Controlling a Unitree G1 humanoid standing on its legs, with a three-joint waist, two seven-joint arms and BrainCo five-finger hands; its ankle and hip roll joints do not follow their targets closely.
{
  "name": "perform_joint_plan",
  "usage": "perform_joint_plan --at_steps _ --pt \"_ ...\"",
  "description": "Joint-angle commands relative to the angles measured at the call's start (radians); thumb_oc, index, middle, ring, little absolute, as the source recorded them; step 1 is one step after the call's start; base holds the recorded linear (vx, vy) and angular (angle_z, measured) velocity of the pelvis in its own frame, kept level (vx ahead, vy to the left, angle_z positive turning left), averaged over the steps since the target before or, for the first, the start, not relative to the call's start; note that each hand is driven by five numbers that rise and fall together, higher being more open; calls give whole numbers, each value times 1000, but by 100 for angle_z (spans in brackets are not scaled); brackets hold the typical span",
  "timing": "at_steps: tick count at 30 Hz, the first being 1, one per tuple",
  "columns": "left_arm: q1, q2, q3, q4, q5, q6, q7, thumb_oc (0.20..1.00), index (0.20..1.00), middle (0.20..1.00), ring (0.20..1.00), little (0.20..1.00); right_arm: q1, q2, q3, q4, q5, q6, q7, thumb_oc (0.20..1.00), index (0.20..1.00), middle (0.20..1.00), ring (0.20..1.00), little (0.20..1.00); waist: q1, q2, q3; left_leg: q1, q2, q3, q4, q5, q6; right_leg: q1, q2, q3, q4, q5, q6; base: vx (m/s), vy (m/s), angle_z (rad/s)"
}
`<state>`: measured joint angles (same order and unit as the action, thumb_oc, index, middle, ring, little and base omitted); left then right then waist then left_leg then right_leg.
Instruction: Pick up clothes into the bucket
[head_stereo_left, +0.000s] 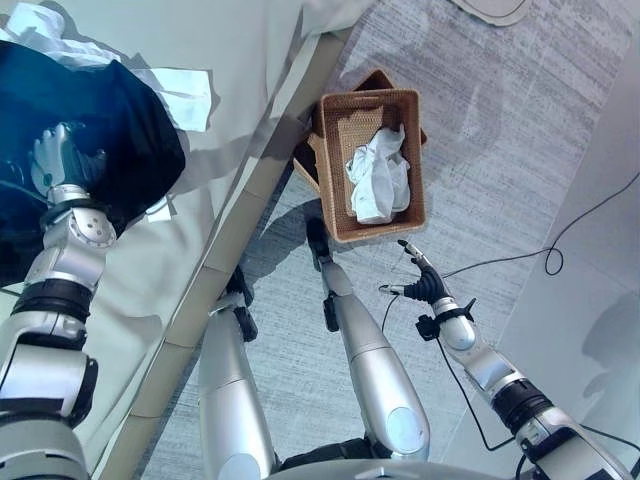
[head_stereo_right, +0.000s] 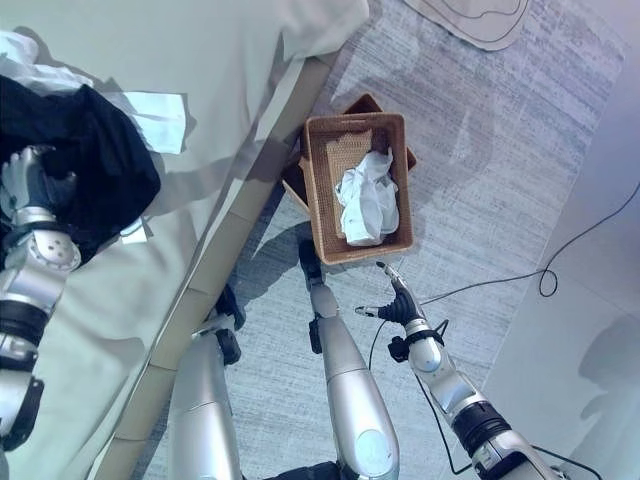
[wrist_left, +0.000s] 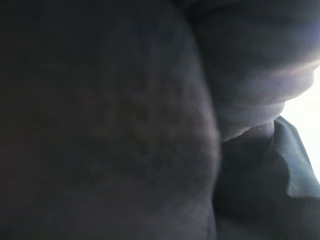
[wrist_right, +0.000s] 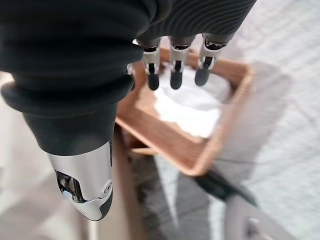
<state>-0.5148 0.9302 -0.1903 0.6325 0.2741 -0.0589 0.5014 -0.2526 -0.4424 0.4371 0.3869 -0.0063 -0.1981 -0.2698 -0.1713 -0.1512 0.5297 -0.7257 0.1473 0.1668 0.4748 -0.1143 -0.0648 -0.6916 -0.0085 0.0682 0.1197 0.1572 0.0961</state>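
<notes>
While the left hand (head_stereo_left: 62, 158) lies on the dark garment (head_stereo_left: 110, 120) on the bed (head_stereo_left: 150, 270), grip unclear, the basket (head_stereo_left: 333, 170) right of the bed holds white cloth (head_stereo_left: 378, 175); the right hand (head_stereo_left: 420, 280) hangs near it, fingers relaxed, empty.

A pale-sheeted bed (head_stereo_left: 250, 90) carries a dark garment (head_stereo_left: 120, 130) and white cloths (head_stereo_left: 185, 95); beside its edge, a wicker basket (head_stereo_left: 335, 170) sits on grey carpet (head_stereo_left: 500, 150).

Silver dark-tipped fingers (wrist_right: 174, 67), ribbed cover
</notes>
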Motion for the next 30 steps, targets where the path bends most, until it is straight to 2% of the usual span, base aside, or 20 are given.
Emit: perform_joint_plan --at_steps 1,2,3,5,6,7,8,9,10,11,12,13,14,15,16,17,20,21,28,30 --pt "145 10 108 -52 47 -5 -1 200 200 200 200 200 2 -23 -41 -103 6 -43 -2 1000 1000 1000 1000 1000 65 -2 -10 102 -91 10 -8 -39 63 96 -68 -49 2 -2 68 -88 -72 10" --pt "148 10 112 -54 47 -4 -2 200 200 200 200 200 2 -24 -40 -103 6 -43 -2 1000 1000 1000 1000 1000 62 -3 -10 105 -93 10 -13 -36 64 97 -70 -50 1 -1 68 17 -39 10" --pt "203 -9 159 -111 36 -16 3 200 200 200 200 200 7 -28 -64 -123 8 -41 5 1000 1000 1000 1000 1000 84 21 -10 151 -106 -3 -45 -25 62 138 -77 -60 1 -11 63 30 -34 10" --pt "237 -26 187 -134 21 -24 0 200 200 200 200 200 15 -33 -73 -138 10 -39 11 1000 1000 1000 1000 1000 90 32 -10 179 -114 -9 -65 -19 61 161 -82 -65 -1 -15 60 29 -32 13" --pt "236 -62 207 -102 -39 -48 6 200 200 200 200 200 19 -40 -89 -159 16 -39 19 1000 1000 1000 1000 1000 100 44 -10 219 -122 -18 -94 -6 58 197 -90 -75 0 -23 55 11 -24 17" --pt "239 -63 209 -104 -39 -47 6 200 200 200 200 200 21 -41 -88 -160 16 -38 19 1000 1000 1000 1000 1000 98 45 -10 222 -123 -19 -96 -5 58 199 -90 -76 -1 -23 55 23 -41 21" --pt "276 -84 248 -174 -94 -68 -9 200 200 200 200 200 28 -46 -101 -176 17 -39 26 1000 1000 1000 1000 1000 106 56 -10 245 -128 -28 -111 2 57 223 -93 -84 -1 -26 53 31 -48 19" --pt "347 -148 325 -301 -293 -149 -30 200 200 200 200 200 46 -45 -132 -201 37 -33 42 1000 1000 1000 1000 1000 123 76 -10 289 -138 -44 -142 17 54 264 -97 -98 -5 -33 48 31 -48 20" --pt "352 -149 329 -304 -294 -148 -31 200 200 200 200 200 47 -45 -130 -202 37 -32 43 1000 1000 1000 1000 1000 121 75 -10 292 -138 -45 -145 18 54 268 -98 -99 -6 -33 48 25 -54 25" --pt "370 -220 347 -387 -560 -255 -111 200 200 200 200 200 56 -44 -149 -218 58 -20 61 1000 1000 1000 1000 1000 130 90 -20 326 -146 -57 -177 34 50 300 -104 -113 -10 -41 43 10 -23 25" --pt "372 -220 348 -388 -562 -255 -113 200 200 200 200 200 57 -45 -149 -219 59 -20 61 1000 1000 1000 1000 1000 129 90 -19 329 -146 -58 -178 35 50 302 -104 -114 -11 -41 43 22 -39 36" --pt "364 -295 332 -447 -807 -307 -236 200 200 200 200 200 67 -53 -170 -257 84 -19 89 1000 1000 1000 1000 1000 133 99 -36 359 -153 -70 -203 47 47 326 -105 -126 -11 -51 37 14 -17 29" --pt "365 -295 333 -447 -809 -307 -238 200 200 200 200 200 69 -54 -171 -258 84 -19 89 1000 1000 1000 1000 1000 132 99 -35 360 -154 -70 -204 47 47 328 -105 -127 -11 -51 37 37 -37 34" --pt "371 -358 309 -528 -976 -306 -333 200 200 200 200 200 83 -53 -188 -281 105 -19 116 1000 1000 1000 1000 1000 134 109 -55 390 -157 -86 -232 59 45 353 -107 -139 -10 -62 33 23 -21 29" --pt "371 -358 309 -528 -977 -306 -334 200 200 200 200 200 84 -54 -188 -282 105 -18 116 1000 1000 1000 1000 1000 134 109 -55 392 -157 -87 -233 59 45 354 -107 -139 -10 -62 33 44 -41 37" --pt "369 -407 290 -573 -1083 -294 -396 200 200 200 200 200 91 -48 -202 -309 114 -19 134 1000 1000 1000 1000 1000 133 114 -77 417 -160 -98 -261 69 44 376 -107 -151 -11 -70 29 33 -38 31" --pt "379 -437 272 -626 -1160 -281 -450 200 200 200 200 200 102 -40 -209 -335 126 -21 159 1000 1000 1000 1000 1000 131 116 -102 440 -160 -109 -289 84 43 393 -107 -159 -15 -75 26 34 -33 20" --pt "379 -463 248 -692 -1221 -272 -494 200 200 200 200 200 107 -32 -221 -376 143 -31 174 1000 1000 1000 1000 1000 130 120 -121 469 -157 -117 -311 88 41 413 -104 -166 -13 -86 23 39 -34 11" --pt "372 -470 173 -786 -1339 -231 -600 200 200 200 200 200 65 -21 -207 -494 196 -56 240 1000 1000 1000 1000 1000 127 127 -197 538 -156 -121 -382 113 37 466 -97 -183 -39 -98 16 48 -25 7" --pt "371 -441 128 -825 -1374 -201 -649 200 200 200 200 200 21 -44 -172 -544 206 -54 289 1000 1000 1000 1000 1000 130 126 -237 573 -152 -120 -413 120 33 497 -89 -185 -58 -103 14 93 -33 3"
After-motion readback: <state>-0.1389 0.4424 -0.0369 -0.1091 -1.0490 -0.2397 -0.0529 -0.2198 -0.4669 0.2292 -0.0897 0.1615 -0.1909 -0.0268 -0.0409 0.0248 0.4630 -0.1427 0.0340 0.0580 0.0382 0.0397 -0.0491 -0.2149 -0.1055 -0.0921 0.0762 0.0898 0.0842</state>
